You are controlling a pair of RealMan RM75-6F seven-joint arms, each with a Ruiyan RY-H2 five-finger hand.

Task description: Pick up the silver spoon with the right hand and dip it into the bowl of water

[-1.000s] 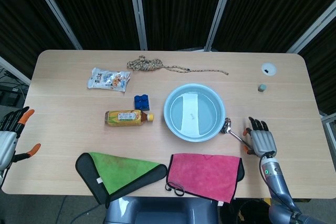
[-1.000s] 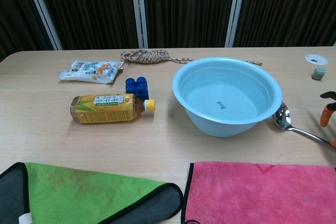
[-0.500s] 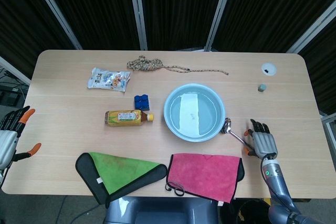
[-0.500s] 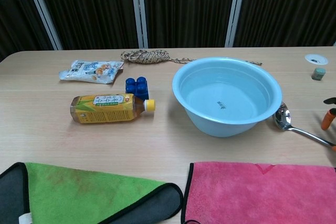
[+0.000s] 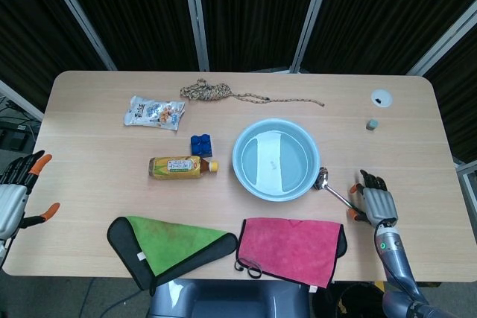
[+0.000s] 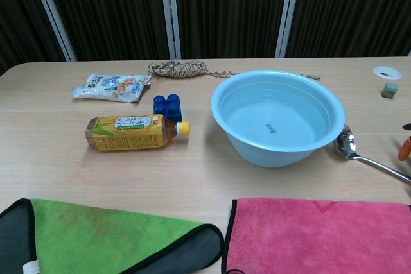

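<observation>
Over the last second we see the right robot hand [image 5: 373, 200] slide back toward the near right edge of the pale wooden surface [image 5: 89, 147], fingers apart and holding nothing. The silver metal spoon [image 5: 333, 188] lies flat beside the light blue bowl of water [image 5: 277, 159], ungrasped. It seems the handle tip meets the hand, though we cannot be sure. The left robot hand [image 5: 13, 197] idles open.
</observation>
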